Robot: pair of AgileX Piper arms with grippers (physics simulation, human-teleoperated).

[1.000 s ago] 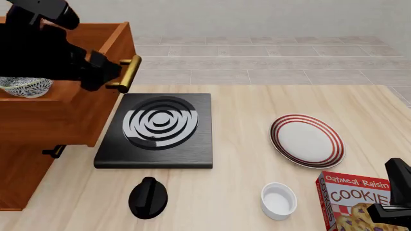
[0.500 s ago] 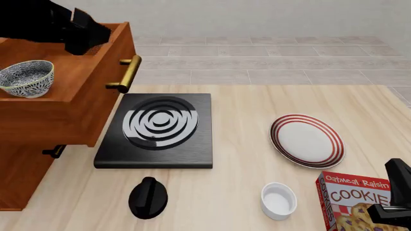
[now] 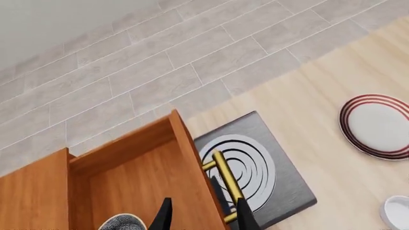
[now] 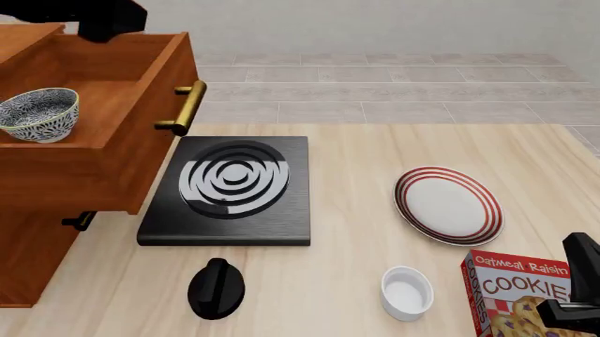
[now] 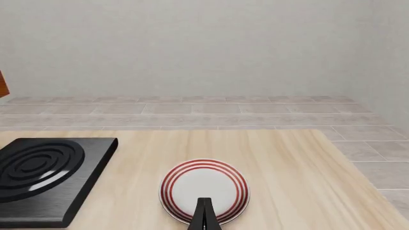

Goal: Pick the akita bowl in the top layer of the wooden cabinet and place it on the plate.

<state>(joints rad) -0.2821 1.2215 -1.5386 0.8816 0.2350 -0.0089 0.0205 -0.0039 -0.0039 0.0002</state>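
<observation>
Left arm [image 4: 98, 20]: matte black, blocky casing. Left gripper [image 3: 203, 216]: two thin tapering black fingers. Right arm [image 4: 579, 288]: black, angular.

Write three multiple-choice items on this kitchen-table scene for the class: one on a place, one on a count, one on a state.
1. Where is the black-and-white patterned bowl?
A. In the pulled-out top drawer of the reddish-brown wooden cabinet
B. On the white plate with red rings
C. On the black square stove slab

2. How many red-ringed plates lie on the table?
A. Three
B. One
C. Two

3. What state is the top drawer in?
A. Fully shut
B. Removed and lying on the table
C. Pulled out, open

Answers:
1 A, the front view shows the bowl sitting inside the open drawer, far from plate and stove.
2 B, only one ringed plate shows, right of the stove.
3 C, the drawer's inside is exposed and its brass bar handle overhangs the stove's edge.
</observation>
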